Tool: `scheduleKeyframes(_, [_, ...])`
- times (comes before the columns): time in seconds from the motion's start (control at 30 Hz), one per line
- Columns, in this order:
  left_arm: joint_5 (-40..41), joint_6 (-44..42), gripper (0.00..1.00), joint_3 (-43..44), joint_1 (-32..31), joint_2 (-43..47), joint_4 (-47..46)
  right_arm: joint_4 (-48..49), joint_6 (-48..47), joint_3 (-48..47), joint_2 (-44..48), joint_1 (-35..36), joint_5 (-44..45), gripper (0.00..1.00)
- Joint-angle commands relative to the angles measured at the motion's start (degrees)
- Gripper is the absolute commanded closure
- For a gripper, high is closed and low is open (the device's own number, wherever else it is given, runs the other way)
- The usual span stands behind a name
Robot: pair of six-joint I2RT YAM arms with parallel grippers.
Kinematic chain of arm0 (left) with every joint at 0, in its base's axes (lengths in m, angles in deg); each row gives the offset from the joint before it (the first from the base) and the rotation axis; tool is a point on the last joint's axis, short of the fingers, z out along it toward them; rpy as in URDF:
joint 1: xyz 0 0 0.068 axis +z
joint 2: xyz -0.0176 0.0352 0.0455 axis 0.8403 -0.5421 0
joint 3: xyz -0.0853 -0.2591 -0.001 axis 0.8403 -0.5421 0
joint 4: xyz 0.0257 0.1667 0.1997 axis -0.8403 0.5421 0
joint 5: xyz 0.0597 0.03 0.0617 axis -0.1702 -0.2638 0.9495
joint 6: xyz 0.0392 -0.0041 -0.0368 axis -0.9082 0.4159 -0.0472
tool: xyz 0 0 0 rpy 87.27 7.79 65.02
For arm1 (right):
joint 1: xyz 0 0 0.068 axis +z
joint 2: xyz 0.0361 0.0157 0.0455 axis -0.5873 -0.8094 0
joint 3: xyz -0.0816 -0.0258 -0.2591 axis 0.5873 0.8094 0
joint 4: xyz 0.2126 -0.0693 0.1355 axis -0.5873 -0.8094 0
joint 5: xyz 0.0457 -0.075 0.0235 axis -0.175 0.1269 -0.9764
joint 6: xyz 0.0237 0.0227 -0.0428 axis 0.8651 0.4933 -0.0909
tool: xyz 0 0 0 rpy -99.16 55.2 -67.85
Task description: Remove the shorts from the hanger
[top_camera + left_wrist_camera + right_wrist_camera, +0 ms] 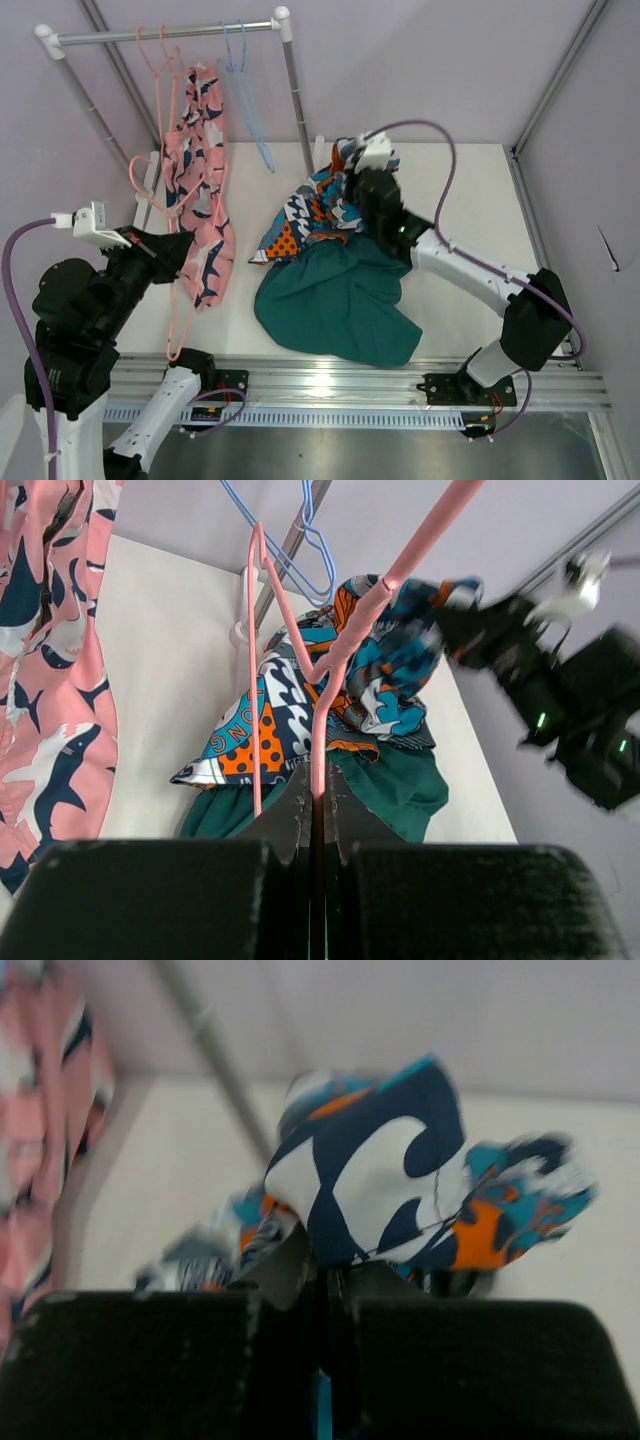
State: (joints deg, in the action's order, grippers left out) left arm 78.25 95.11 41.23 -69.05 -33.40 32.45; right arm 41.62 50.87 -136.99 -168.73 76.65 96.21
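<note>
Our left gripper (318, 805) is closed on a thin wire of the pink hanger (319, 740). The wire runs up and away from the gripper. Just beside this gripper, the pink shorts with the shark print (200, 200) hang down along the hanger wires, below the rail (170, 33). Their lower edge comes close to the desk (470, 190). An empty blue hanger (248, 100) hangs on the same rail, to the right of the pink one.

Our right gripper (325, 1275) is closed on a fold of the navy shorts with orange print (380, 1180) and holds this bunch above the desk. The rest of these shorts falls down onto the teal green shorts (340, 300), which lie crumpled on the desk between the two arms.
</note>
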Motion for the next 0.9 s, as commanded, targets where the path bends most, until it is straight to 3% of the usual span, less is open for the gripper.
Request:
scheduleKeyframes(0.0, [0.46, -1.03, 1.0, -1.12, -0.34, 0.32, -3.88, 6.64, 5.83, 9.99, 4.84, 7.55, 4.86, 1.0])
scheduleKeyframes(0.2, [0.54, -1.12, 1.0, -2.18, -0.34, 0.93, -4.15, -2.84, 24.45, 21.87, 5.73, 11.08, 5.41, 1.0])
scheduleKeyframes(0.33, [0.81, -0.86, 1.0, -3.84, -0.34, 1.64, -4.32, -8.73, 32.98, 24.52, 3.54, 7.84, 4.27, 1.0])
scheduleKeyframes(0.43, [0.46, -0.51, 1.0, -4.55, -0.34, 1.81, -4.67, -13.72, 38.26, 23.03, -1.36, 0.31, -0.91, 1.0])
scheduleKeyframes(0.63, [1.77, -1.21, 1.0, -2.89, -0.34, 1.64, -3.45, -12.79, 42.05, 19.62, -10.34, -11.22, -13.2, 1.0])
scheduleKeyframes(0.87, [2.83, -2.18, 1.0, -2.01, -0.42, 1.55, -2.39, -19.55, 40.21, 7.14, -20.45, -17.73, -15.17, 1.0])
